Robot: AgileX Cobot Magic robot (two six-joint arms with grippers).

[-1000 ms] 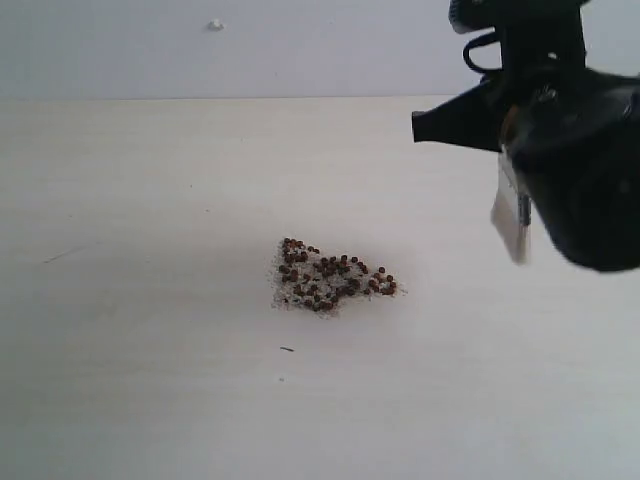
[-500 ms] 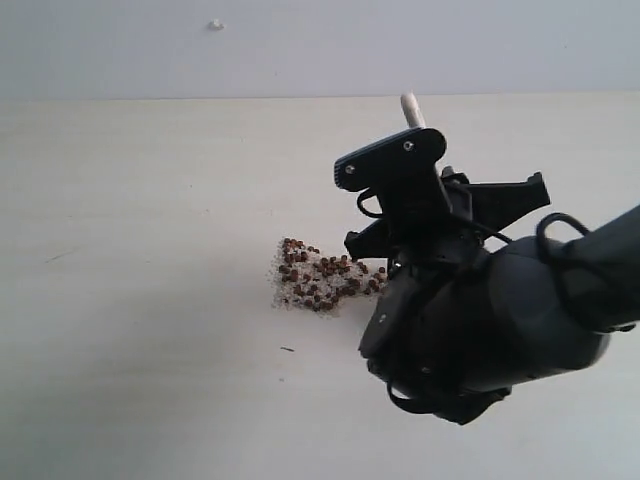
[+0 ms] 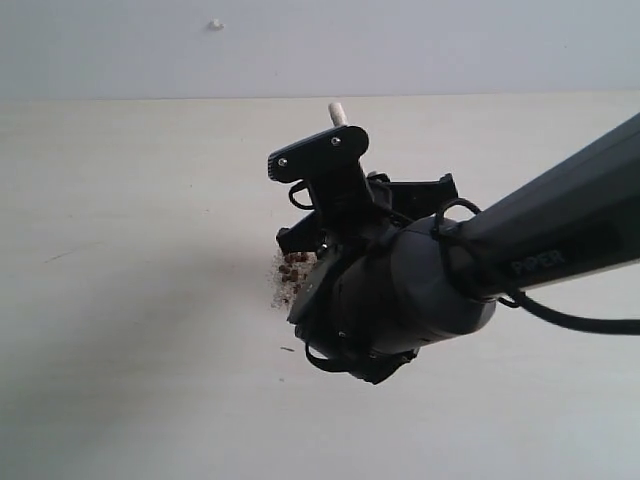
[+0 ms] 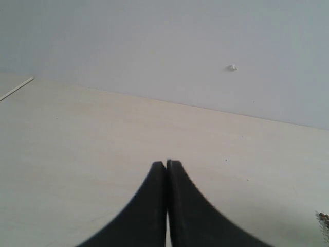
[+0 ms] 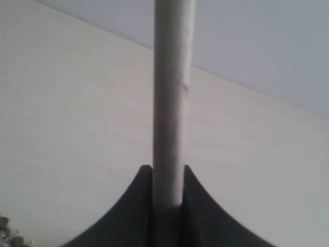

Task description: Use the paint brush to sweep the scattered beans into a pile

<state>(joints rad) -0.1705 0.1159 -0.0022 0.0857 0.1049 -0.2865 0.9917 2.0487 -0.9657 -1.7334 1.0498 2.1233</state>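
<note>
The right gripper [image 5: 168, 172] is grasping the paint brush [image 5: 169, 103] by its pale wooden handle, with the jaws pinched on either side of the shaft. The step in hand looks like a sweeping stroke along the right side of the pile [image 3: 283, 283]. To do it well, the bristles should lie flat and light on the bench [image 3: 120, 320]. They should be drawn slowly from outside the stragglers toward the middle of the heap and lifted off at its edge, not pushed through it. Round beans [image 3: 292, 266] roll readily, so a hard or quick flick would likely scatter them again. In the exterior view the arm lies across most of the heap. Only the left fringe of beans and white crumbs shows, just left of the wrist. The handle's tip pokes out on the far side of the arm. The bristle end is hidden under the arm, so it cannot be told whether it touches the bench or the beans. The left gripper [image 4: 167, 163] is clenched on nothing and hangs over bare bench, taking no part.
</note>
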